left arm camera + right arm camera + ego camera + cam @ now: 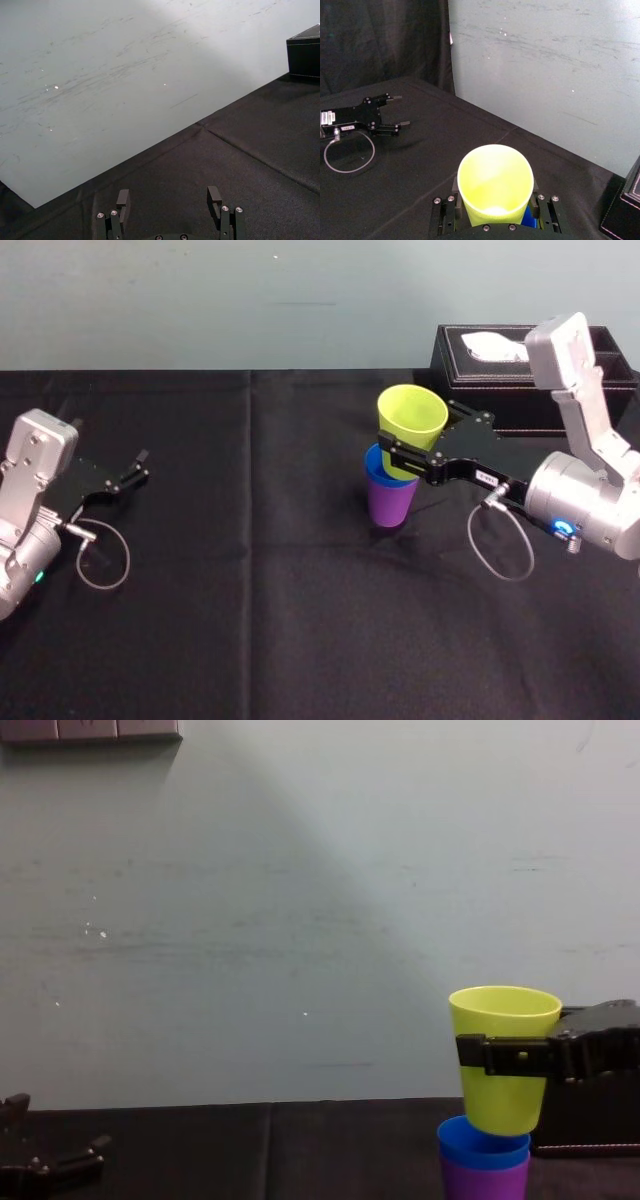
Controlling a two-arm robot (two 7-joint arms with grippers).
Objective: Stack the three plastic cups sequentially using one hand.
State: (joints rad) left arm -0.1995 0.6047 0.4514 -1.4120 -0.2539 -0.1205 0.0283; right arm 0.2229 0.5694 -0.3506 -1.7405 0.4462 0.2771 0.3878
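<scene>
A black cloth surface (250, 640) meets a pale wall (200, 300). Head view: the right end effector (403, 454) is clamped on the yellow-green cup (412, 415), whose base is at the mouth of the blue cup (377, 472). The blue cup is nested in the purple cup (392, 505), right of centre toward the far edge, near a tissue box (520, 390) at the far right corner. The left end effector (138, 470) rests by the left edge. Left wrist view: its jaws stand apart. Chest view: the yellow-green cup's base just meets the blue rim.
</scene>
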